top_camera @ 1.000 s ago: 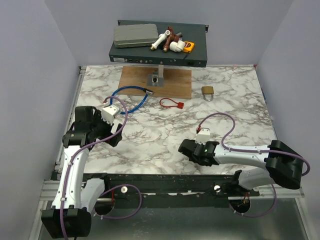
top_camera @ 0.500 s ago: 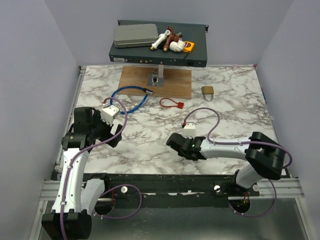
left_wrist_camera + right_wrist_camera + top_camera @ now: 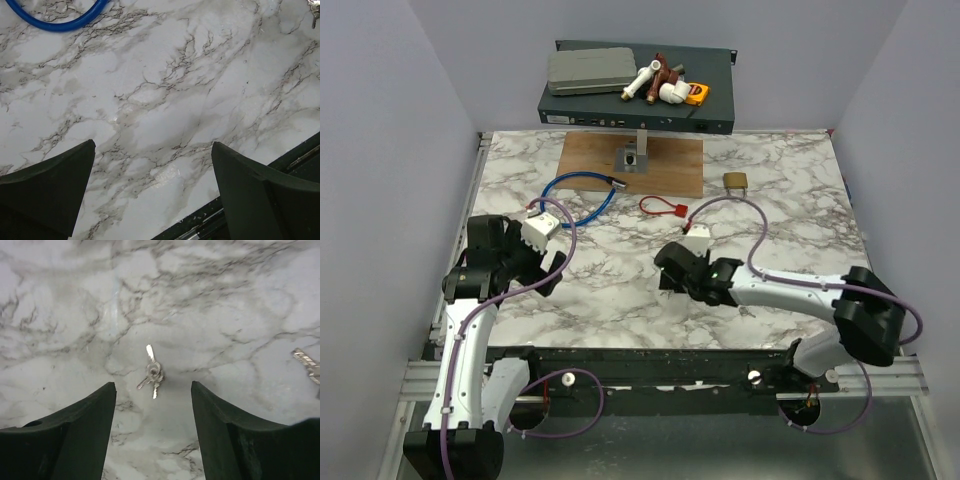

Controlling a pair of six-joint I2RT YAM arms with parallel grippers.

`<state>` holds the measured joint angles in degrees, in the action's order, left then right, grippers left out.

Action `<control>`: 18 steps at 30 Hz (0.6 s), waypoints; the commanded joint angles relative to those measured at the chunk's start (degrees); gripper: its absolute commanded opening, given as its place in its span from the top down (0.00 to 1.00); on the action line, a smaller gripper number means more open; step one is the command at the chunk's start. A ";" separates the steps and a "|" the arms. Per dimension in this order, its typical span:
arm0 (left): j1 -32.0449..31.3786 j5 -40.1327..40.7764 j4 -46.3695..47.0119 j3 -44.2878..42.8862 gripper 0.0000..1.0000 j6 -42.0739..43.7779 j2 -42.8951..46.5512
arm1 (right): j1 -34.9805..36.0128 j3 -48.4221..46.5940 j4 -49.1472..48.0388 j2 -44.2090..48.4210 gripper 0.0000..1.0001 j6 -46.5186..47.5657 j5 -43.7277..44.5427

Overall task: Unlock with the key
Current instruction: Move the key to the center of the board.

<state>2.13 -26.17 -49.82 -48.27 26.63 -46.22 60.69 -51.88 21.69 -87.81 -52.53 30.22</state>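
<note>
In the right wrist view a tiny bunch of silver keys (image 3: 152, 373) lies flat on the marble, level with the tips of my right gripper (image 3: 152, 384). Its jaws stand open on either side of the bunch and touch nothing. From above, that gripper (image 3: 668, 268) is low over the table's middle, and the keys are too small to make out. The brass padlock (image 3: 737, 182) lies far back on the right, well apart. My left gripper (image 3: 153, 145) is wide open over bare marble near the front-left edge (image 3: 542, 272).
A thin red loop strap (image 3: 660, 206) lies in front of the wooden board (image 3: 632, 165). A blue cable (image 3: 582, 196) curls at the back left. A ridged silver metal piece (image 3: 307, 364) shows at the right wrist view's edge. A dark box (image 3: 636, 88) holds clutter beyond the table.
My right arm has swung left and away from the near edge, toward the table's middle. The left arm has stayed put.
</note>
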 commanded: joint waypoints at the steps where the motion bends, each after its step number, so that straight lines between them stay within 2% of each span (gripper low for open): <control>1: 0.15 -0.39 -2.01 -0.16 0.02 1.56 0.09 | -8.09 4.48 4.80 6.85 0.35 0.50 1.73; 3: 0.15 -0.55 -2.03 -0.03 0.02 1.67 0.01 | -12.83 7.46 4.94 9.86 0.35 1.22 1.36; 7: 0.15 -0.57 -0.78 0.41 0.02 1.36 -0.63 | -18.01 10.66 4.94 12.31 0.36 3.17 2.28; 13: 0.14 -0.02 -0.27 -1.36 0.01 0.96 -4.52 | -19.29 12.16 3.53 8.98 0.39 3.49 1.82; 18: 0.08 -0.18 0.14 -1.22 0.02 1.14 -4.31 | -19.30 14.49 0.38 5.89 0.42 3.67 -0.46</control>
<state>2.13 -26.17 -50.26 -48.25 27.40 -51.22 41.60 -39.53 24.03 -79.64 -49.45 31.16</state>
